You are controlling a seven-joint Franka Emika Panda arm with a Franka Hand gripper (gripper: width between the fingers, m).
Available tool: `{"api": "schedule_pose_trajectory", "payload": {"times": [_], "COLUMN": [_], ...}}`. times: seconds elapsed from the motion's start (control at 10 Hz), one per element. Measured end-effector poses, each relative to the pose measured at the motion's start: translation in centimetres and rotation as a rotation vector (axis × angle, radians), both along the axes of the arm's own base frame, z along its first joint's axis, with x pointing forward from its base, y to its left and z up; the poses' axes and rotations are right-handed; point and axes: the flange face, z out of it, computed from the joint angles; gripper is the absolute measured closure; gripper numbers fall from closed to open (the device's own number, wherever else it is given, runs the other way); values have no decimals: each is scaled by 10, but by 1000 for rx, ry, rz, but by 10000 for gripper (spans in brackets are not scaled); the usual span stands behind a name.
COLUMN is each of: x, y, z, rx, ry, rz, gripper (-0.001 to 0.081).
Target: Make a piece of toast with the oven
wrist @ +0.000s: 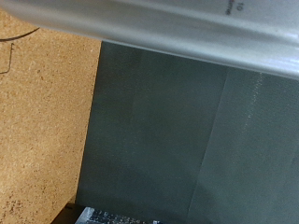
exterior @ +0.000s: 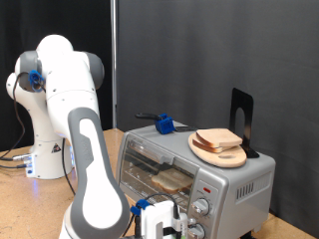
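The silver toaster oven point(exterior: 234, 184) stands at the exterior view's right, with its glass-fronted door point(exterior: 158, 169) facing the view's lower left. Two slices of toast point(exterior: 219, 137) lie stacked on a round light-wood board point(exterior: 227, 155) on top of the oven. My gripper point(exterior: 171, 223) is low at the exterior view's bottom edge, in front of the oven beside the two knobs point(exterior: 200, 208). It holds nothing that shows. In the wrist view no fingers show, but a silver edge of the oven point(wrist: 177, 28), a dark grey panel point(wrist: 177, 131) and the wooden tabletop do.
A blue clamp point(exterior: 163, 123) and a black bracket point(exterior: 242, 118) sit on the oven's top. The white arm point(exterior: 90, 159) rises at the exterior view's left. A wooden tabletop point(exterior: 25, 204) point(wrist: 42, 112) lies below. Dark curtains hang behind.
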Motion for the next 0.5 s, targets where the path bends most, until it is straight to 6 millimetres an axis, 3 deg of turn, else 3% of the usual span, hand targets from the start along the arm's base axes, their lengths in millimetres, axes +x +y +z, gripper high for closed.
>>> {"api": "schedule_pose_trajectory", "payload": {"times": [0.5], "x": [-2], "y": [4], "z": [-3], "rx": [-2], "ry": [10], "rz": [0], "gripper": [22]}}
